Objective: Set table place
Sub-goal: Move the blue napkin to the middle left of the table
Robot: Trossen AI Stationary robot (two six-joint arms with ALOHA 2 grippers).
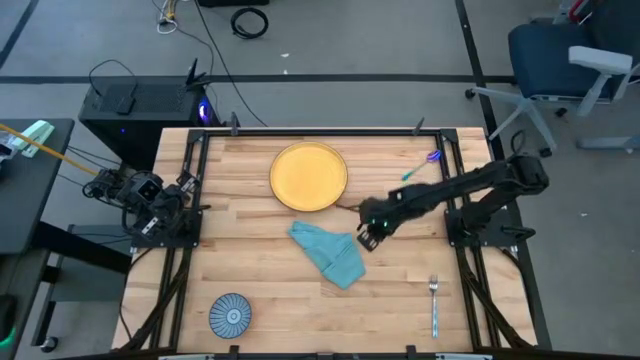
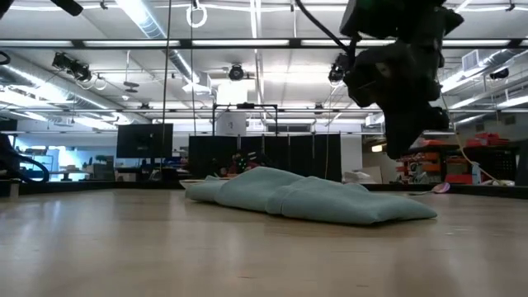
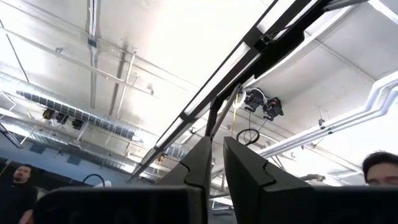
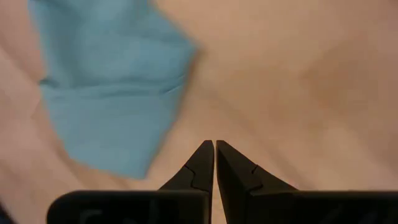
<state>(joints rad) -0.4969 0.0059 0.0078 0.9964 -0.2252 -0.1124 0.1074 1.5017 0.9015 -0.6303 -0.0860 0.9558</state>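
Observation:
A teal cloth napkin point(image 1: 330, 252) lies crumpled flat on the wooden table point(image 1: 260, 270), near its middle; it also shows in the low view point(image 2: 305, 196) and the right wrist view point(image 4: 112, 93). My right gripper point(image 1: 366, 240) hangs shut and empty a little above the table, just beside the napkin's right edge, fingers pointing down point(image 4: 215, 146); in the low view point(image 2: 404, 132) it is clear of the cloth. My left gripper point(image 3: 216, 146) is slightly open and empty, parked at the table's left edge point(image 1: 150, 205), pointing up at the ceiling.
A yellow plate point(image 1: 308, 177) sits at the far middle of the table. A small teal and purple utensil point(image 1: 422, 165) lies at the far right. A fork point(image 1: 434, 305) lies at the near right, and a blue patterned bowl point(image 1: 231, 314) at the near left.

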